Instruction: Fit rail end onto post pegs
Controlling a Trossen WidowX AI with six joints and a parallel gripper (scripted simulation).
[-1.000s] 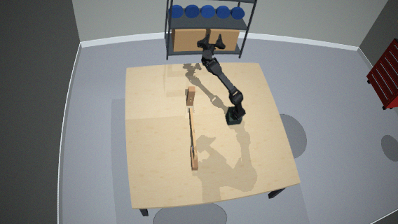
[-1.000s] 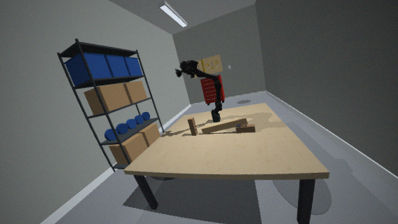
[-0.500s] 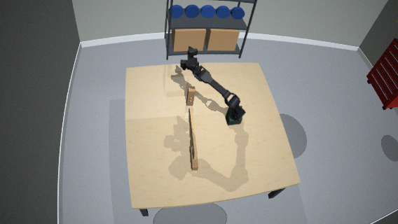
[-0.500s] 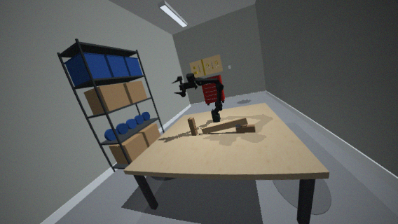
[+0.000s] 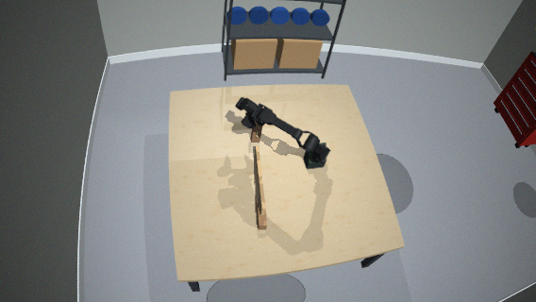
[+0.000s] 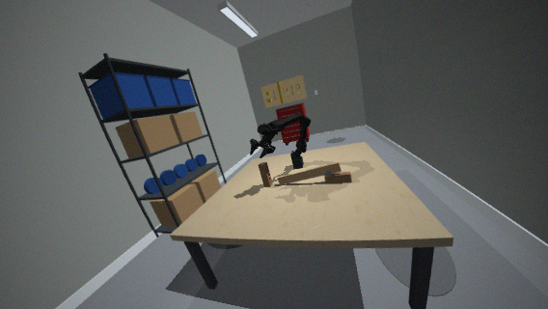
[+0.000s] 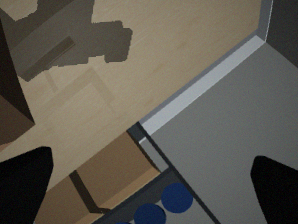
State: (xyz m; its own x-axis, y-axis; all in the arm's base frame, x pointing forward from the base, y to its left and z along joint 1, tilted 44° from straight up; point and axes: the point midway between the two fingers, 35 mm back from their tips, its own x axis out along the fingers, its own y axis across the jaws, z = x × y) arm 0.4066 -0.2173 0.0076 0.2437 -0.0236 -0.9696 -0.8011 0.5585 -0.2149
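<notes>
Table: broad pale wooden top (image 5: 330,212) (image 6: 289,217) (image 7: 175,40), below the gripper, carrying arm and parts.
Arm: black, six-jointed (image 5: 283,125) (image 6: 289,121), reaching over from its base, probably to bring the fingers near the post.
Rail: long brown wooden bar (image 5: 259,184) (image 6: 309,174), lower than the gripper and beyond the post from it; near end down on the table, far end propped high, so it slopes and must be lifted level.
Gripper: black, two-fingered (image 5: 242,113) (image 6: 257,151) (image 7: 154,156), released, fingers wide around nothing; likely kept open for a coming grasp.
Footboard block: low brown wooden block (image 5: 262,223) (image 6: 344,178), farthest from the gripper, supporting the rail's far end.
Post: short upright brown wooden block (image 5: 256,134) (image 6: 264,175) (image 7: 10,120), below and near the gripper, apart from the rail; an obstacle to clear.
Pegs: too small to make out.
</notes>
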